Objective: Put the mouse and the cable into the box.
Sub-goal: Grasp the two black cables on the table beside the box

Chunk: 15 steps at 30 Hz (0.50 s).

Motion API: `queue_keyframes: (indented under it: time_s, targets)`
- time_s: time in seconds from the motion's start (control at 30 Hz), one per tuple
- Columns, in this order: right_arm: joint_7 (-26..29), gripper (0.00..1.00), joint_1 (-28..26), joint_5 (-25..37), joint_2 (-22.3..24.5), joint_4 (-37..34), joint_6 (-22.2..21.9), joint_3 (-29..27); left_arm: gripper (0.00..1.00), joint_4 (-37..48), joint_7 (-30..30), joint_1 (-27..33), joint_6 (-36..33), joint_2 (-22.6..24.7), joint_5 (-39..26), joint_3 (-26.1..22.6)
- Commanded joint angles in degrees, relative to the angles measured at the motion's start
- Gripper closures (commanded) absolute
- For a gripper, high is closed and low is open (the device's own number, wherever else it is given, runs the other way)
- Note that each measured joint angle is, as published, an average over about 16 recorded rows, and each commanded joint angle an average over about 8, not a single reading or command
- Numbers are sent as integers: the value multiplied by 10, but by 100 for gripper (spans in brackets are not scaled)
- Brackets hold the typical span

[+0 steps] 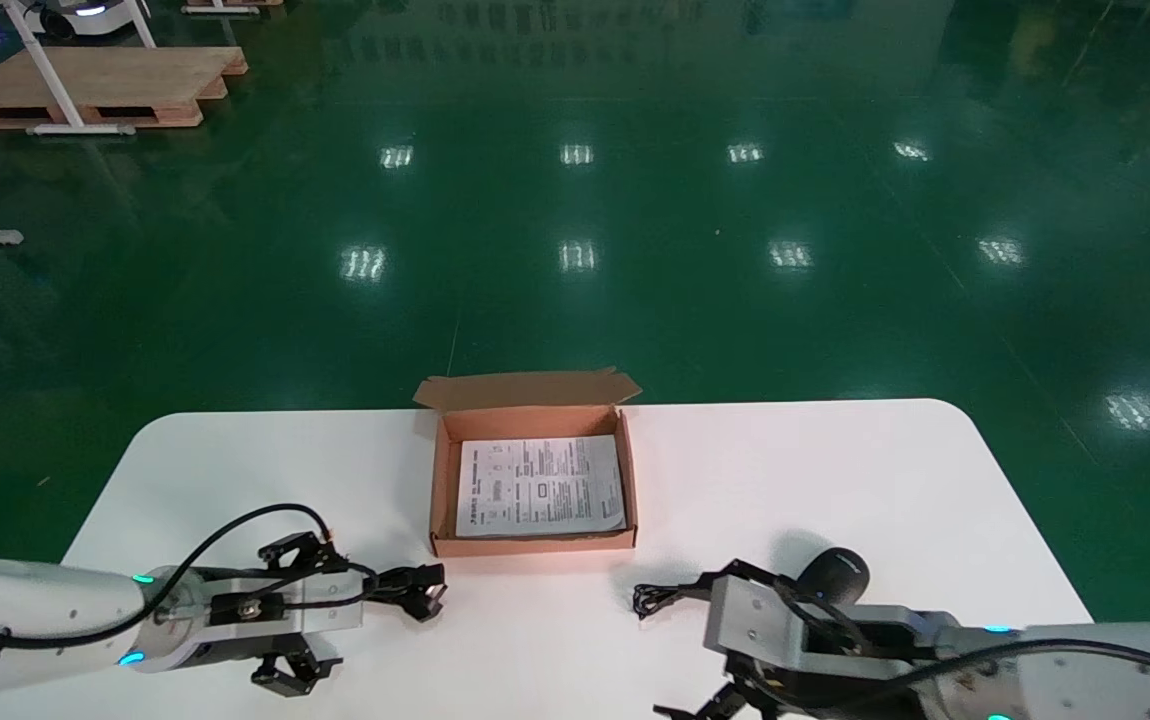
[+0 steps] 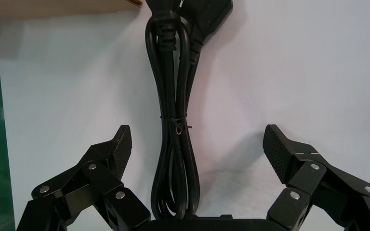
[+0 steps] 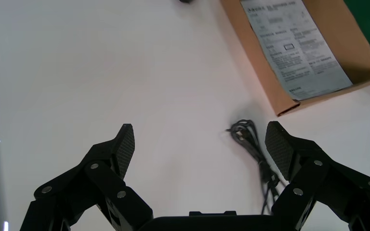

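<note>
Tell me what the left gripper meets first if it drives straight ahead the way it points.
The bundled black cable: it lies on the table in line between the left gripper's open fingers, plugs farthest ahead. The box corner sits off that line, to one side.

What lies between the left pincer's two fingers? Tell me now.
A bundled black power cable, tied at its middle, lies untouched on the white table inside the open left pincer; the left wrist view shows it.
</note>
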<state>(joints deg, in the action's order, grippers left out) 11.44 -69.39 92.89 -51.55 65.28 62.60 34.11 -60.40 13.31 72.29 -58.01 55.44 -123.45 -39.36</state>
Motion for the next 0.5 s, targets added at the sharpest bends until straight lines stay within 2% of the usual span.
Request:
queue_keyframes:
  time_s: [0.03, 0.27, 0.5]
  targets:
    - [-7, 0, -12, 38, -36, -30, -24, 15, 0, -3, 3, -1, 0, -1, -1, 0]
    - [-70, 0, -76, 103, -132, -210, -75, 45, 0, -6, 5, -2, -1, -1, -3, 0]
    - [-136, 0, -117, 104, -173, -329, -88, 47, 0, -7, 7, -2, -1, -1, -4, 0]
